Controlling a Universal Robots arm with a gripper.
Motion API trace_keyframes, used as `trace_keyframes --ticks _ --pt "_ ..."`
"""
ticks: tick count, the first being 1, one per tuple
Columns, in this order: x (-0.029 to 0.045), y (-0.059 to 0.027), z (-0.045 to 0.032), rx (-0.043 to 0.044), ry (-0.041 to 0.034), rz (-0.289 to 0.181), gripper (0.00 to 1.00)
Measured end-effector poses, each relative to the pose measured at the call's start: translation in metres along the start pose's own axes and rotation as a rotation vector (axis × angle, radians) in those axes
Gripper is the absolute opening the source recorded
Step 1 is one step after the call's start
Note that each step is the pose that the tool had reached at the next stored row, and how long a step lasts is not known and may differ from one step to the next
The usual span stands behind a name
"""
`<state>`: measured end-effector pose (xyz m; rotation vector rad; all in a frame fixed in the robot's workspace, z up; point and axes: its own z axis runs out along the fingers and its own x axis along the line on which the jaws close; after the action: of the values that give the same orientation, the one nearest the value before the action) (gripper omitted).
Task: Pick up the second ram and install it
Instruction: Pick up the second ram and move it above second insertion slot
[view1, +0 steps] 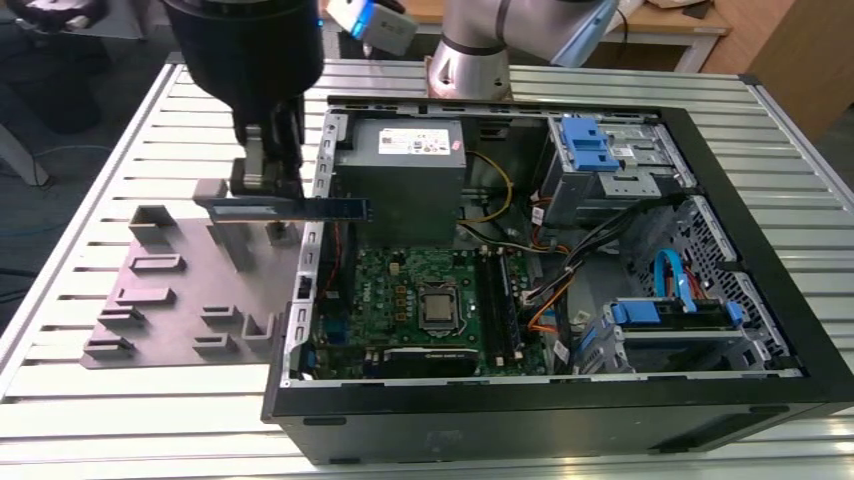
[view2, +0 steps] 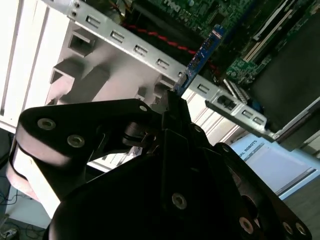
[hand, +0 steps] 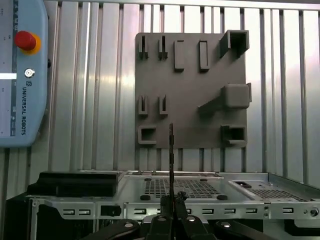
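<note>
The second ram (view1: 294, 208) is a thin blue-green stick held level in the air. It hangs over the case's wall on the exterior view's left, one end above the grey fixture plate (view1: 174, 290) and the other reaching over the case. My gripper (view1: 267, 182) is shut on it from above. In the second wrist view the ram (view2: 202, 55) sticks out from the black fingers (view2: 175, 107) toward the motherboard. The first wrist view shows the ram (hand: 171, 150) edge-on, rising from the gripper (hand: 171, 202).
The open computer case (view1: 534, 410) lies on the slatted table, with the motherboard (view1: 400, 290), long black slots (view1: 501, 300) and a power supply (view1: 400, 150) inside. The arm's base (view1: 467, 60) stands behind the case. A teach pendant (hand: 22, 75) lies beside the fixture plate (hand: 190, 90).
</note>
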<state>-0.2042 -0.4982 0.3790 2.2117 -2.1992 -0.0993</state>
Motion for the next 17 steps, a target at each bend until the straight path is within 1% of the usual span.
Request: trace_keyframes --ticks 17 --pt "0.0004 -0.0768 -0.0036 -0.0065 -0.0001 0.000 0.11"
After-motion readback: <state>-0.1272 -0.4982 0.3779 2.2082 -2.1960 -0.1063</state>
